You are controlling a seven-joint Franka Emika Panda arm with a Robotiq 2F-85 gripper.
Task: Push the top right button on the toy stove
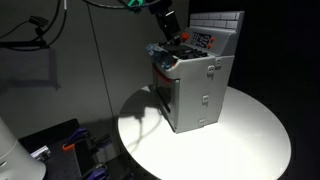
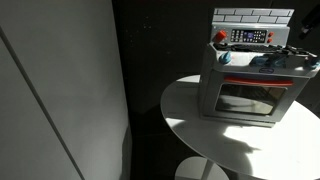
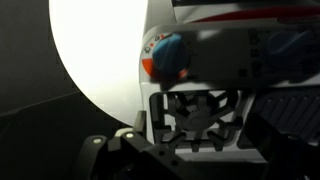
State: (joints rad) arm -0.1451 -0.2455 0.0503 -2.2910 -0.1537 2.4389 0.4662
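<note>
The grey toy stove (image 1: pixel 205 95) stands on a round white table (image 1: pixel 255 130) and shows in both exterior views (image 2: pixel 250 95). Its control panel (image 1: pixel 203 40) with red marks sits on the tiled back wall (image 2: pixel 252 36). My gripper (image 1: pixel 168 38) hangs over the dark cooktop, left of the panel, and is barely visible at the stove's right end in the other exterior view (image 2: pixel 296 55). In the wrist view the burner grate (image 3: pixel 195 108) shows between my dark fingers (image 3: pixel 200 150), which stand apart and hold nothing. A red and blue knob (image 3: pixel 165 55) is beyond the burner.
The white table (image 2: pixel 215 125) extends in front of the stove. A grey wall panel (image 2: pixel 60 90) stands to one side. Dark equipment stands beside the table.
</note>
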